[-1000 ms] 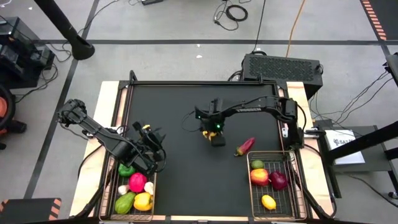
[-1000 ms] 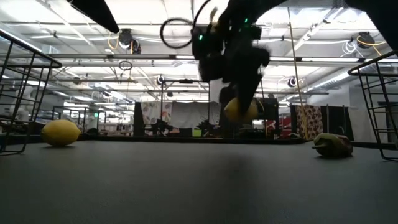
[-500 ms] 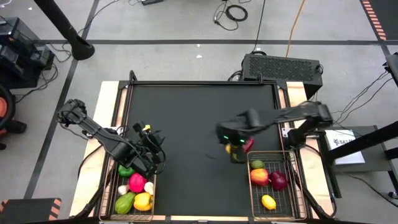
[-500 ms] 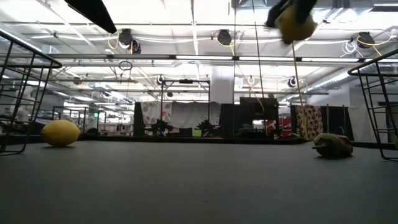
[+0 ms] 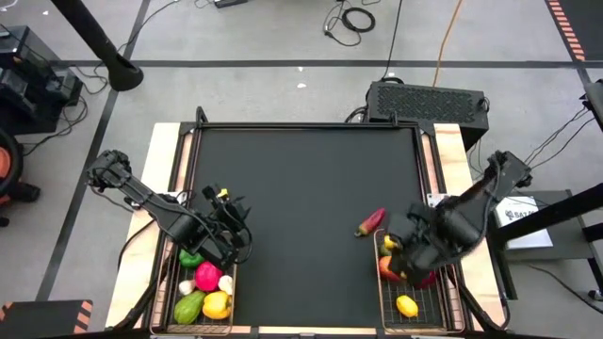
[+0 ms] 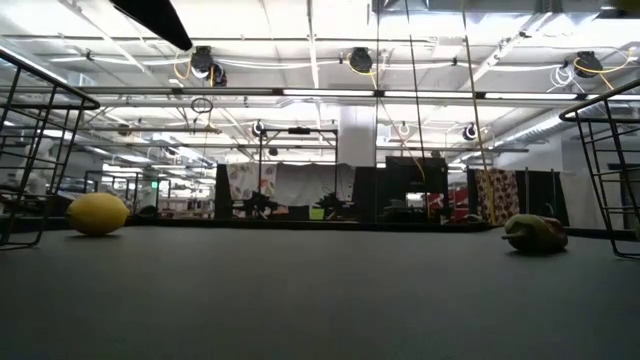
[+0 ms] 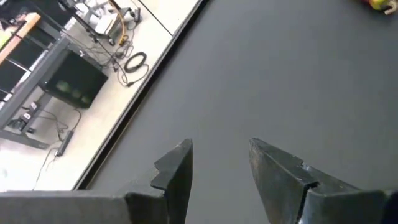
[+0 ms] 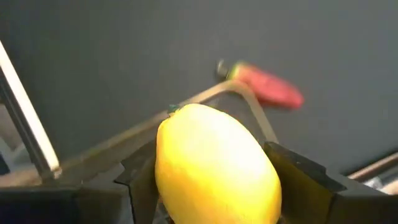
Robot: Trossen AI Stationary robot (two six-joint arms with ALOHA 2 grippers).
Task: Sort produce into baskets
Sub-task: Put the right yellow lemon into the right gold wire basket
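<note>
My right gripper (image 5: 394, 252) hangs over the far end of the right basket (image 5: 443, 282), shut on a yellow lemon (image 8: 214, 168). That basket holds a lime, a red apple (image 5: 388, 270), a dark red fruit and another lemon (image 5: 406, 305). A dark red chili (image 5: 372, 222) lies on the black mat just beyond the basket's far left corner. My left gripper (image 7: 221, 174) stands open over the far end of the left basket (image 5: 233, 287), nothing between its fingers. That basket holds several pieces of produce. In the low view another lemon (image 6: 97, 213) lies on the mat. My right gripper pinches the lemon between its two fingers, one on each opposite side (image 8: 163, 171). The fingers come from above, pointing steeply down. The lemon is lifted clear, above the basket's far rim (image 8: 239, 92).
The black mat (image 5: 301, 188) is bordered by a raised frame. A black box (image 5: 429, 99) stands behind the table's far right corner. Cables lie on the floor around the table.
My right gripper has carried the lemon from the middle of the mat toward the table's right and near edges, rising out of the low view and turning as it went. It now hangs over the right basket. The lemon stays in the fingers.
</note>
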